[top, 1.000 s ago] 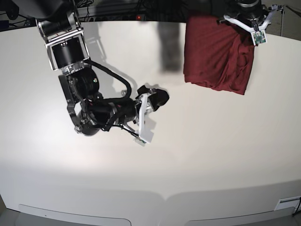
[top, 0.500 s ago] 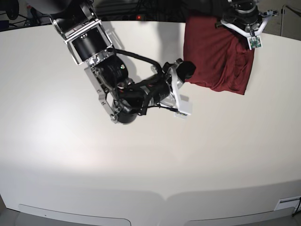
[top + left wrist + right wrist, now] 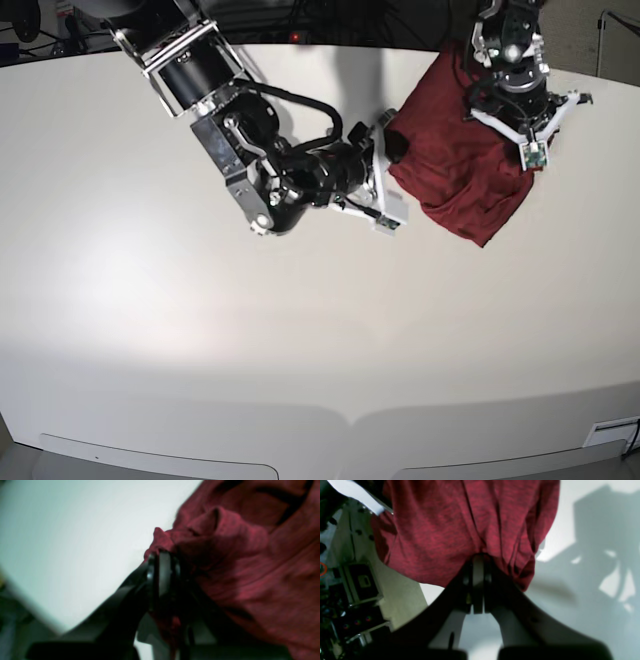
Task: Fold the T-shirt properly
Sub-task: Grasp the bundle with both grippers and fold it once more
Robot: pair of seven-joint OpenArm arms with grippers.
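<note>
The dark red T-shirt (image 3: 455,175) lies bunched at the back right of the white table (image 3: 300,340). My right gripper (image 3: 392,146) reaches in from the left and is shut on the shirt's left edge. In the right wrist view the fingers (image 3: 478,565) pinch the hem of the T-shirt (image 3: 460,522), which hangs in folds beyond them. My left gripper (image 3: 524,143) comes from the back right and is shut on the shirt's right side. In the blurred left wrist view, the left gripper (image 3: 162,557) clamps a ridge of the wrinkled T-shirt (image 3: 250,555).
The table's curved back edge runs just behind the shirt. Past that edge, the right wrist view shows dark boxes and cables (image 3: 357,585). A small white tag (image 3: 610,433) sits at the table's front right corner.
My right arm swung up and to the right to the shirt's left edge and shut on it. My left gripper came forward and shut on the right side. The shirt has bunched and shifted toward the front.
</note>
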